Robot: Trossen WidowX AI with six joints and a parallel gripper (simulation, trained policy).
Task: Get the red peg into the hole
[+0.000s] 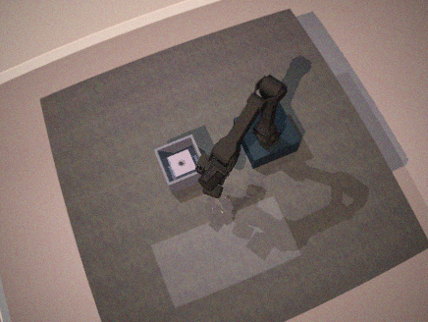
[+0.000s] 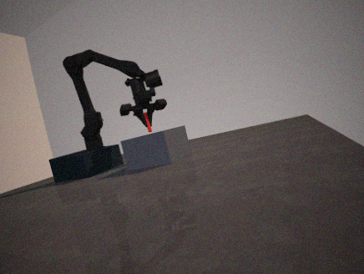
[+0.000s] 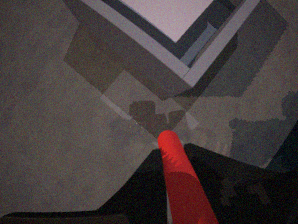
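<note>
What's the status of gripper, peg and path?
Gripper shut on red peg. Peg tilted, outside open box. Box wall stands between peg and plate hole.

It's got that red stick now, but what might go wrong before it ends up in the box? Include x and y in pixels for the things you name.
The gripper (image 1: 214, 195) (image 2: 149, 127) (image 3: 172, 150) is beside the open box (image 1: 178, 184) (image 2: 146, 151) (image 3: 145, 52), so the red peg (image 2: 148, 122) (image 3: 186, 187) could catch the wall on the way in. The peg leans slightly in the exterior view and might jam. The hole (image 1: 182, 163) looks small, so a slight misalignment could leave the peg on the plate (image 1: 188, 168) (image 3: 172, 17).
</note>
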